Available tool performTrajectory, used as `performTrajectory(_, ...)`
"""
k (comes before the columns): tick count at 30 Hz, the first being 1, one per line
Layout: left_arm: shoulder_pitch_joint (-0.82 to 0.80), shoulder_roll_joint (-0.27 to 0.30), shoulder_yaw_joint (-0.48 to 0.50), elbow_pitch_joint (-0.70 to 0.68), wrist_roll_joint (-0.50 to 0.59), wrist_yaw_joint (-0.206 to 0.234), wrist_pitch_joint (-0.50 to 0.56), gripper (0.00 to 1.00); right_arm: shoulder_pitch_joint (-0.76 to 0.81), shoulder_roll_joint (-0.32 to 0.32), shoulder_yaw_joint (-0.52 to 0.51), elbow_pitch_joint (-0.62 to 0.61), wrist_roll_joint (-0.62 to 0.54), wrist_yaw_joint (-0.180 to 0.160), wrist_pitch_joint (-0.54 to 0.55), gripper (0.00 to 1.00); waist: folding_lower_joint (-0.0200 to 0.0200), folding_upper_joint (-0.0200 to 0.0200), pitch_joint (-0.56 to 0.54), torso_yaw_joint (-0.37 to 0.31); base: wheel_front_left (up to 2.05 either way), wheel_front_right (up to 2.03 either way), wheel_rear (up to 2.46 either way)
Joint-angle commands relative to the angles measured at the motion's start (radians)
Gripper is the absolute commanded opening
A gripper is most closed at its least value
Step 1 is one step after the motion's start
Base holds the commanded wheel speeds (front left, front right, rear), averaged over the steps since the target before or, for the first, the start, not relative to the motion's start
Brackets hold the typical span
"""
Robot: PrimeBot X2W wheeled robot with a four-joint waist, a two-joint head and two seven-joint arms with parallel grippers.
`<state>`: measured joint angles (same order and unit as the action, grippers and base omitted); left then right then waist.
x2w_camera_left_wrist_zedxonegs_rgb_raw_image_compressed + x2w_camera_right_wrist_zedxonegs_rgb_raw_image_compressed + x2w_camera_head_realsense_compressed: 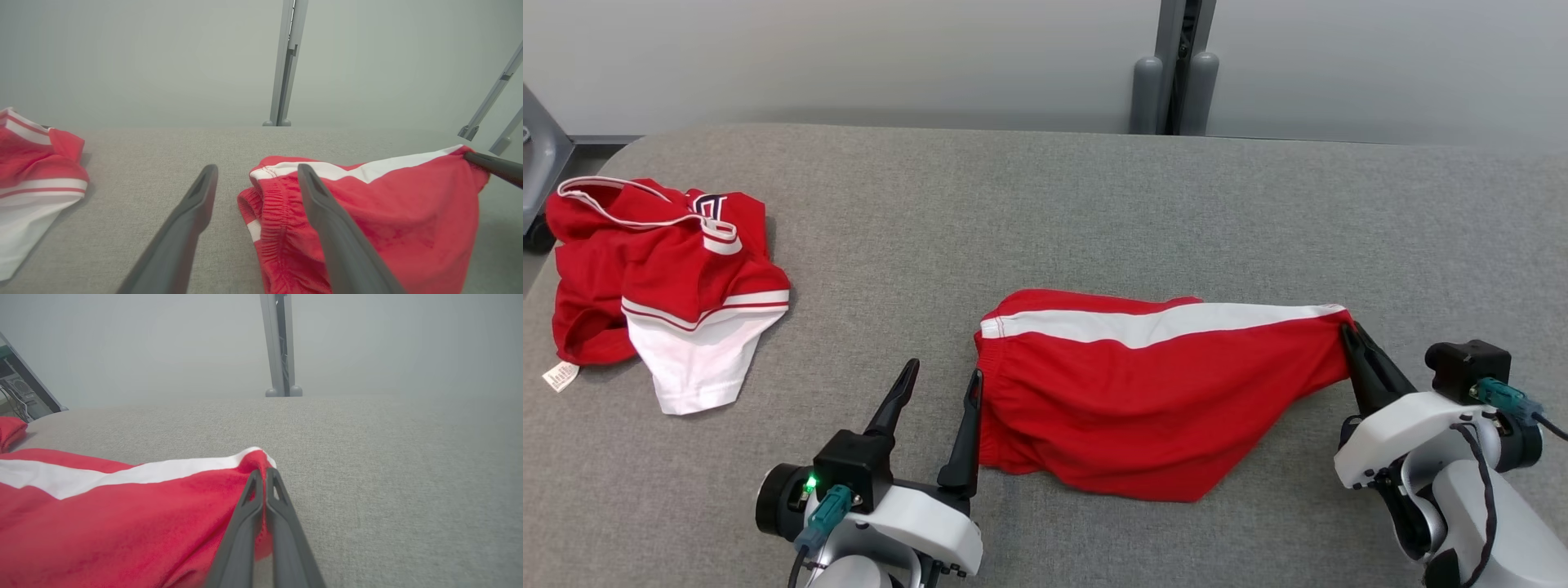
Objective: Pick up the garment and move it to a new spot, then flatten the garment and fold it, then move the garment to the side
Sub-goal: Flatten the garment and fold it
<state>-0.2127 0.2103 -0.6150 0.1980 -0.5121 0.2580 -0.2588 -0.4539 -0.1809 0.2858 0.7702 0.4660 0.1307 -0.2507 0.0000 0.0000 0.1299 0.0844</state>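
The garment (1152, 392) is a pair of red shorts with a white side stripe, spread across the middle of the grey table (1045, 212). My right gripper (1349, 331) is shut on the garment's right corner (255, 461), and the cloth is pinched between the closed fingers (261, 486). My left gripper (943, 371) stands open at the garment's left, elastic-waist edge (269, 196). Its right finger (318, 196) lies over that edge and its left finger (200, 192) is over bare table. The right gripper's dark finger (494, 165) shows at the garment's far corner in the left wrist view.
A second red and white garment (662, 278) lies crumpled at the table's left side, seen also as a red and white heap (32, 175). Grey posts (1176, 82) rise behind the far edge. A dark rack (24, 392) stands past the table's left end.
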Motion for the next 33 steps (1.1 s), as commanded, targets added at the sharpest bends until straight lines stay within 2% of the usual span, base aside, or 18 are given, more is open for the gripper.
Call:
performTrajectory(1, 0.004, 0.007, 0.008, -0.004, -0.004, 0.008, -0.005, 1.0, 0.009, -0.007, -0.02, -0.014, -0.042, 0.0, -0.011, 0.0, 0.0, 0.0, -0.002, -0.006, 0.0, 0.0, 0.0)
performTrajectory(8, 0.016, 0.01, 0.015, -0.012, -0.008, 0.008, -0.007, 1.0, 0.178, 0.051, -0.146, -0.185, -0.262, 0.0, -0.014, 0.0, 0.0, 0.0, -0.001, -0.026, 0.0, 0.0, 0.0)
performTrajectory(16, 0.018, 0.017, 0.022, -0.016, -0.008, 0.014, -0.008, 1.0, 0.323, 0.116, -0.241, -0.233, -0.427, 0.0, -0.014, 0.0, 0.0, 0.0, -0.002, -0.043, 0.0, 0.0, 0.0)
performTrajectory(17, 0.018, 0.018, 0.022, -0.016, -0.008, 0.014, -0.008, 1.0, 0.331, 0.12, -0.245, -0.229, -0.437, 0.0, -0.014, 0.02, 0.0, 0.0, -0.003, -0.045, 0.0, 0.0, 0.0)
performTrajectory(18, 0.019, 0.019, 0.022, -0.016, -0.009, 0.014, -0.008, 1.0, 0.339, 0.124, -0.25, -0.223, -0.443, 0.0, -0.014, 0.14, 0.0, 0.0, -0.004, -0.046, 0.0, 0.0, 0.0)
performTrajectory(19, 0.019, 0.019, 0.021, -0.015, -0.009, 0.014, -0.008, 1.0, 0.345, 0.126, -0.253, -0.217, -0.447, 0.0, -0.014, 0.33, 0.0, 0.0, -0.005, -0.048, 0.0, 0.0, 0.0)
performTrajectory(20, 0.02, 0.019, 0.021, -0.014, -0.01, 0.014, -0.008, 1.0, 0.349, 0.127, -0.257, -0.21, -0.449, 0.0, -0.014, 0.46, 0.0, 0.0, -0.006, -0.049, 0.0, 0.0, 0.0)
performTrajectory(21, 0.02, 0.019, 0.019, -0.012, -0.011, 0.013, -0.007, 1.0, 0.351, 0.127, -0.259, -0.207, -0.447, 0.0, -0.014, 0.76, 0.0, 0.0, -0.008, -0.049, 0.0, 0.0, 0.0)
performTrajectory(22, 0.02, 0.019, 0.019, -0.011, -0.012, 0.013, -0.007, 1.0, 0.354, 0.127, -0.26, -0.204, -0.436, 0.0, -0.014, 1.0, 0.0, 0.0, -0.009, -0.05, 0.0, 0.0, 0.0)
performTrajectory(33, 0.045, 0.026, 0.026, -0.014, -0.027, 0.017, -0.007, 1.0, 0.422, 0.128, -0.283, -0.253, -0.318, 0.0, -0.014, 1.0, 0.0, 0.0, -0.051, -0.089, 0.0, 0.0, 0.0)
